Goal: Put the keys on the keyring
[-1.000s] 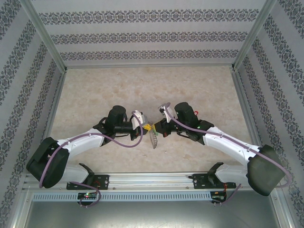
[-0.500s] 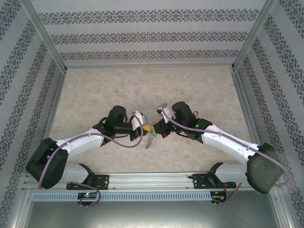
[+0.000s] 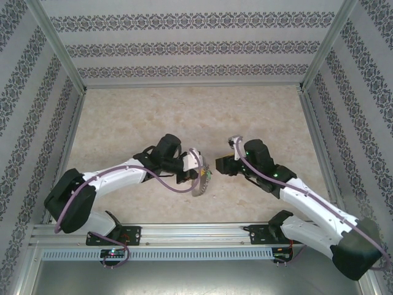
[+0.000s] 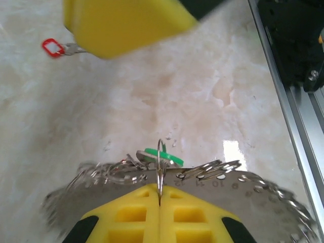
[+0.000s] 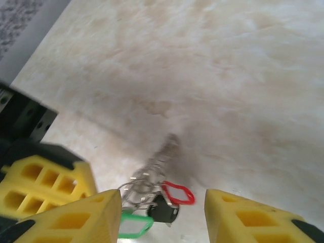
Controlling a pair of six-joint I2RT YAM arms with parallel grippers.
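Note:
My left gripper (image 4: 160, 190) is shut on a thin wire ring standing on the edge of the keyring (image 4: 238, 188), a grey numbered hoop fringed with small silver rings. The green key (image 4: 161, 155) hangs at that wire ring, just past the fingertips. The red key (image 4: 51, 48) lies on the table, apart from the hoop. In the top view the left gripper (image 3: 198, 168) holds the keyring (image 3: 201, 183) low over the table, and my right gripper (image 3: 220, 165) is a short way to its right. The right gripper (image 5: 163, 203) stands open, with the green key (image 5: 132, 226) and red key (image 5: 178, 194) seen between its fingers.
The marble tabletop (image 3: 184, 117) is bare behind the arms. Patterned walls close it in on three sides. An aluminium rail (image 3: 196, 233) with the arm bases runs along the near edge and shows again as a rail (image 4: 296, 136) at right in the left wrist view.
The two grippers were together over the keyring; now the right one has drawn back to the right and is open. The left arm has carried the keyring a little right and nearer.

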